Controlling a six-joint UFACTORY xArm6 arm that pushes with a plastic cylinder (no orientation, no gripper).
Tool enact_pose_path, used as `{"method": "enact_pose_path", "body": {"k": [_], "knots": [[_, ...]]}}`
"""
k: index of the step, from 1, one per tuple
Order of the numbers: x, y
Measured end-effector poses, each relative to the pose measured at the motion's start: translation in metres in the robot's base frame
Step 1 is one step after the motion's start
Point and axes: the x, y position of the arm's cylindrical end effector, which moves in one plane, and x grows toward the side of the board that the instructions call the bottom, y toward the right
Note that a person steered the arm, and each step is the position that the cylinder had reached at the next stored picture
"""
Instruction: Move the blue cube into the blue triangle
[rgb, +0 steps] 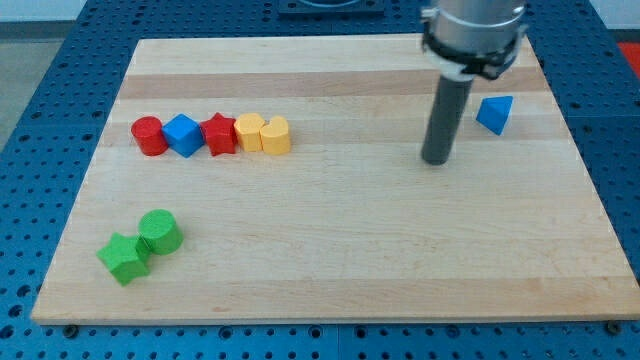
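Nothing of the task looks done yet. The blue cube sits far over at the view's left, wedged in a touching row: a red cylinder at its nine o'clock, a red star at its three o'clock, then a yellow block and a yellow heart-like block beyond. Well below that row, toward seven o'clock, a green star and a green cylinder lie touching each other, out of the way.

The blue triangle lies well apart, near the bench's right edge, so the whole crossing is left. By my judgement the cube must first be worked free of its neighbours, since a straight push toward three o'clock would drive the star and both yellow blocks along with it.

The arm stands upright over the right half of the bench, rod vertical. My tip rests on bare wood, near the triangle at its eight o'clock, touching no block. There is no hand on this arm, so nothing is grasped.
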Motion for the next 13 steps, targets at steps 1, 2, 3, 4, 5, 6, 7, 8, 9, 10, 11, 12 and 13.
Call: {"method": "enact_pose_path", "body": {"k": [1,2,3,4,5,6,7,8,9,10,11,12,13], "knots": [[0.002,-0.049],[0.005,-0.096],[0.012,-0.143],[0.012,-0.190],[0.012,-0.231],[0.012,-0.269],[0.012,-0.299],[0.004,-0.307],[-0.013,-0.307],[-0.025,-0.307],[-0.037,-0.307],[-0.053,-0.307],[-0.068,-0.307]]}}
